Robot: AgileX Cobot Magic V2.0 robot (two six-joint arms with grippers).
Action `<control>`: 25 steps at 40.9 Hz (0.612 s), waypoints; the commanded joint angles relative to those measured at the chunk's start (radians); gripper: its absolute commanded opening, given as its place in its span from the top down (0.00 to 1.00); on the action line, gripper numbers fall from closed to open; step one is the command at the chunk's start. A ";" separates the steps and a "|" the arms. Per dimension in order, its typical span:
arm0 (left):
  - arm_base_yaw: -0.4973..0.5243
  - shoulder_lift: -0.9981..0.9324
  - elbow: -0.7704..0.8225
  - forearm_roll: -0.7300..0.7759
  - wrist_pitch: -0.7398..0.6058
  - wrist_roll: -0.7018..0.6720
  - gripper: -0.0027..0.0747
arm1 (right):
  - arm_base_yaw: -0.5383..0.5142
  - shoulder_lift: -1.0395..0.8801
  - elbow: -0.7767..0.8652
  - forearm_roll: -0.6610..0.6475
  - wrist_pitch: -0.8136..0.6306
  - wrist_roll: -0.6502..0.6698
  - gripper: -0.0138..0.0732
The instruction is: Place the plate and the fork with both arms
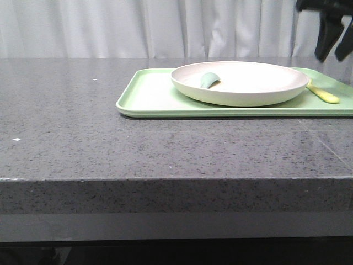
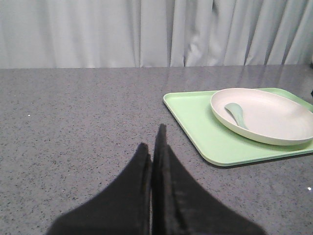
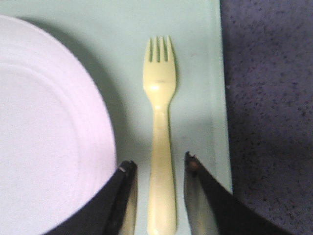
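Observation:
The cream-white plate lies on a light-green tray at the right of the table. A small teal-green piece lies inside the plate. The pale-yellow fork lies on the tray just right of the plate. In the right wrist view the fork lies between the open fingers of my right gripper, with the plate beside it. My right gripper hangs above the fork, not touching it. My left gripper is shut and empty, over bare table left of the tray.
The dark speckled stone table stretches left of the tray. A white curtain hangs behind the table. The table's front edge runs across the front view.

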 commanded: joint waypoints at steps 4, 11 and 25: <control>0.002 0.009 -0.029 0.001 -0.081 -0.011 0.99 | -0.006 -0.136 -0.031 -0.004 -0.002 -0.037 0.75; 0.002 0.009 -0.029 0.001 -0.081 -0.011 0.99 | -0.006 -0.235 0.000 -0.004 0.015 -0.051 0.93; 0.002 0.009 -0.029 0.001 -0.081 -0.011 0.99 | -0.006 -0.641 0.430 -0.005 -0.213 -0.119 0.92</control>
